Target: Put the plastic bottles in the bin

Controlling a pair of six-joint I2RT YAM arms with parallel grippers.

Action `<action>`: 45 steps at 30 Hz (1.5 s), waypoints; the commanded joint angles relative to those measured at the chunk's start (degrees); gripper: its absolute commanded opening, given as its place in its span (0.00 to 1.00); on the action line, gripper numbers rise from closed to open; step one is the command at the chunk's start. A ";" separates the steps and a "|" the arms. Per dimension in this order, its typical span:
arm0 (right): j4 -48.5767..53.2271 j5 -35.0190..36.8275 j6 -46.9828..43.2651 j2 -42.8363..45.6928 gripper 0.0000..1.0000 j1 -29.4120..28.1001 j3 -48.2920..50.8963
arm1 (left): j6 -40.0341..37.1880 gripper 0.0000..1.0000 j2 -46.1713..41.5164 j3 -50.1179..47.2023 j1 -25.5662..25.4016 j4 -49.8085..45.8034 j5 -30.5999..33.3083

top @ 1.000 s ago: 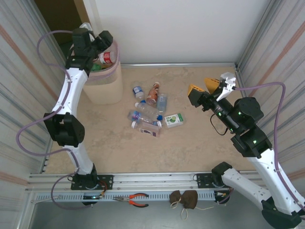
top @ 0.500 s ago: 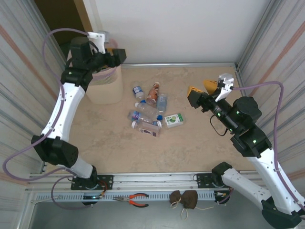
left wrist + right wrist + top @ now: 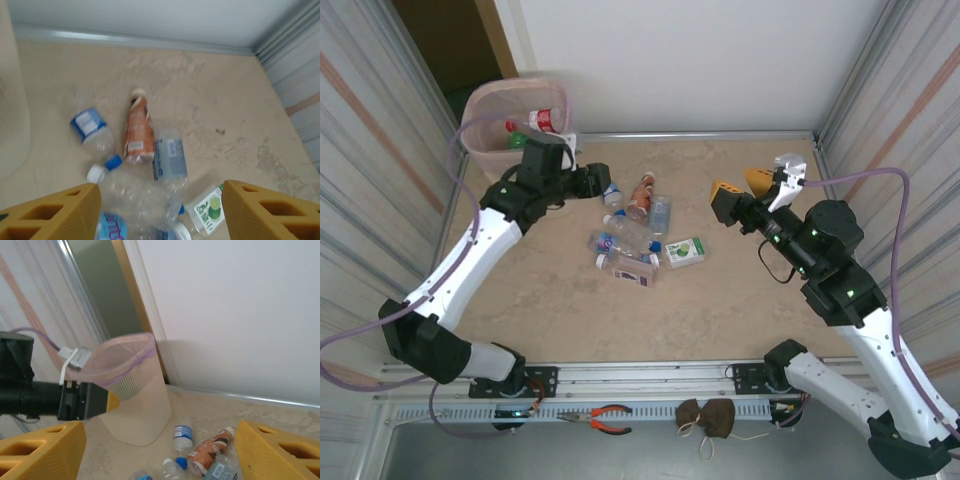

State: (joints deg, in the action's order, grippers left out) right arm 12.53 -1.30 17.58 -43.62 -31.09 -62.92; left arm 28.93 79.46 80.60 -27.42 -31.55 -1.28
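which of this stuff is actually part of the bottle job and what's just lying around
Part of the job: the plastic bottles scattered on the table, and the bin, with a few bottles already inside.
Just lying about: red-handled pliers and a brown bundle at the near edge.

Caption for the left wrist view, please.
Open left gripper above a cluster of plastic bottles lying on the table, an orange-labelled bottle among them.

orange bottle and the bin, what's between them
In the top view, the left gripper hangs between the orange bottle and the bin, and a small blue-labelled bottle lies there beside it.
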 commanded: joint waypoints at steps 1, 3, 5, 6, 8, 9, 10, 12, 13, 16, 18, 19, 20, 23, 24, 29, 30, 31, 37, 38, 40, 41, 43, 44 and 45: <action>-0.01 0.21 1.53 0.36 0.77 0.42 0.25 | 18.25 0.65 -2.12 -1.74 -1.86 -7.33 11.86; 0.12 0.14 1.65 0.46 0.77 0.42 0.41 | 24.98 0.62 -2.05 -3.15 -2.64 -10.16 13.18; 0.29 0.08 1.83 0.55 0.77 0.42 0.49 | 31.39 0.62 -2.33 -5.43 -2.96 -11.31 12.69; 0.38 0.07 1.92 0.64 0.77 0.42 0.62 | 34.65 0.61 -2.45 -6.85 -3.03 -11.25 12.02; 0.54 -0.01 2.02 0.72 0.77 0.42 0.78 | 40.40 0.60 -2.47 -9.30 -3.48 -11.17 10.60; 0.60 0.00 2.06 0.77 0.77 0.42 0.78 | 43.98 0.61 -2.32 -10.40 -3.72 -11.23 9.90; 0.65 -0.01 2.02 0.90 0.77 0.42 0.68 | 46.81 0.62 -2.06 -11.37 -4.18 -11.18 9.08; 0.73 0.11 2.02 0.99 0.77 0.37 0.75 | 51.55 0.62 -1.58 -12.70 -5.40 -11.27 8.21; 0.74 0.07 2.02 1.07 0.77 0.42 0.78 | 53.80 0.63 -1.35 -13.27 -6.03 -11.26 8.06; 0.91 -0.02 1.99 1.25 0.77 0.42 0.78 | 60.07 0.66 -0.44 -14.70 -8.20 -10.78 7.15; 1.00 0.07 1.93 1.58 0.77 0.42 0.91 | 63.47 0.67 0.54 -15.37 -9.57 -9.67 6.37; 1.03 0.07 1.93 1.73 0.77 0.45 0.95 | 64.59 0.69 1.13 -15.47 -10.10 -9.37 5.99; 1.17 0.15 1.85 1.89 0.77 0.46 1.03 | 65.64 0.71 1.84 -15.35 -10.68 -9.00 5.44; 1.44 0.51 1.84 2.63 0.77 0.51 1.26 | 68.55 0.73 4.19 -14.99 -12.14 -8.62 4.05; 1.60 0.67 1.75 2.89 0.77 0.51 1.24 | 69.30 0.74 5.06 -14.89 -12.57 -8.41 3.35; 2.34 0.86 1.40 3.73 0.77 0.75 1.32 | 71.75 0.73 8.86 -15.59 -13.62 -5.81 0.35; 2.46 1.03 1.31 3.96 0.77 0.68 1.30 | 72.39 0.73 9.48 -16.07 -13.71 -4.88 -0.42; 2.65 1.11 1.24 4.13 0.77 0.77 1.26 | 73.05 0.72 10.03 -16.53 -13.74 -4.35 -0.91; 2.91 1.41 1.14 4.77 0.77 0.95 1.58 | 74.72 0.73 13.17 -17.55 -13.89 -1.32 -2.79; 2.88 1.52 1.14 4.77 0.77 0.95 1.57 | 74.70 0.73 13.91 -17.37 -13.97 -1.21 -3.10; 2.92 1.48 1.14 4.79 0.77 1.03 1.58 | 74.80 0.73 14.87 -17.21 -13.98 -1.21 -3.66; 2.89 1.48 1.14 4.84 0.77 1.03 1.61 | 74.91 0.73 15.38 -17.32 -14.02 -0.95 -3.97; 2.93 1.48 1.14 4.80 0.77 1.12 1.55 | 75.29 0.72 16.12 -17.73 -13.98 -0.59 -4.55; 2.93 1.55 1.14 4.85 0.77 1.12 1.57 | 75.49 0.72 16.43 -18.05 -13.98 -0.32 -4.81; 3.02 1.65 1.15 4.81 0.77 1.12 1.59 | 75.66 0.72 16.75 -18.27 -14.00 -0.09 -5.19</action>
State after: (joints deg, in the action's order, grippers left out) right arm 15.64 -0.86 18.87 -39.33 -30.61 -61.78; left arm 102.80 95.39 63.31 -41.01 -31.83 -5.10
